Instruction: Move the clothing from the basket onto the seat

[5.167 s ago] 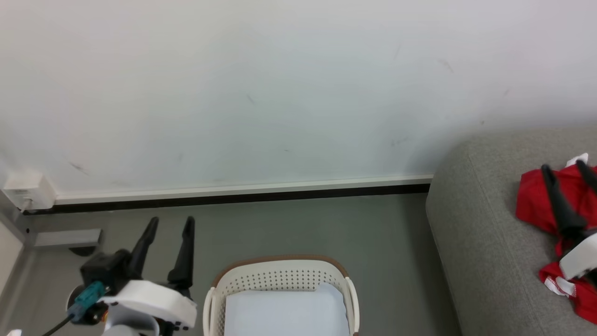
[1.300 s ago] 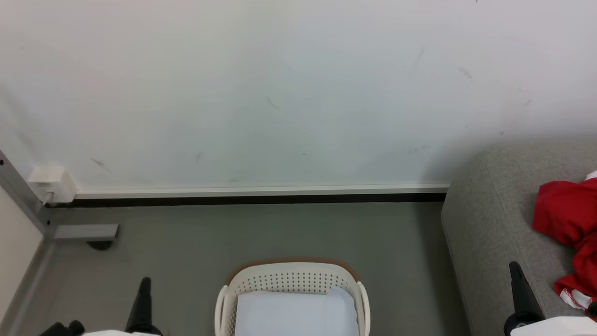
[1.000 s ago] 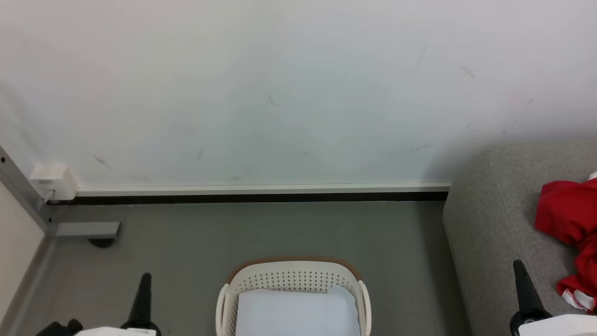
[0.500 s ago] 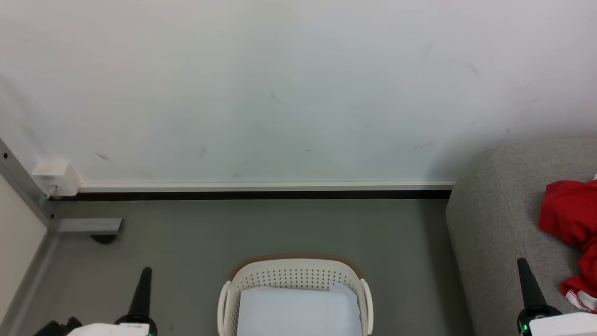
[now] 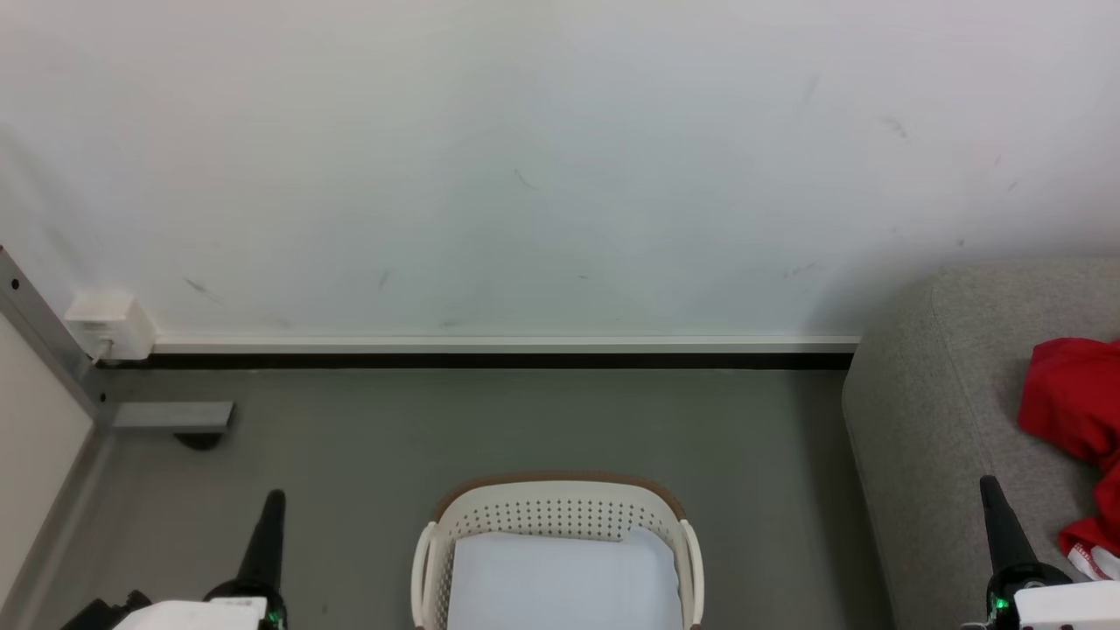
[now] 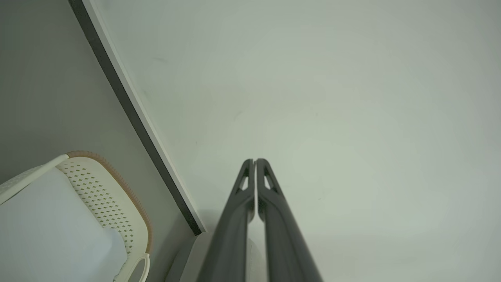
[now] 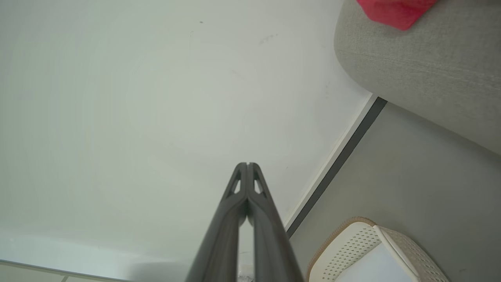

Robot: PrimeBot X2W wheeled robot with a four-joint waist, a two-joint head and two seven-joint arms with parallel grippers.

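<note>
The red clothing [image 5: 1074,411] lies crumpled on the grey seat [image 5: 945,420] at the right edge of the head view; a red corner [image 7: 395,11] of it shows on the seat [image 7: 422,66] in the right wrist view. The cream basket [image 5: 560,516] stands on the floor at bottom centre, holding a flat pale pad [image 5: 564,582] and no red fabric. My left gripper [image 5: 273,500] points up at the lower left, beside the basket, shut and empty [image 6: 255,161]. My right gripper [image 5: 989,483] rises in front of the seat, shut and empty [image 7: 247,164].
A white wall [image 5: 525,157] with a pale skirting and dark strip [image 5: 490,359] runs behind the grey floor [image 5: 490,429]. A white socket box [image 5: 109,325] and a grey metal post [image 5: 44,341] stand at the far left.
The head camera has drifted slightly, shifting the whole picture. Both grippers stay shut at the bottom corners. Earlier the right gripper was open over the red clothing on the seat; it has since drawn back.
</note>
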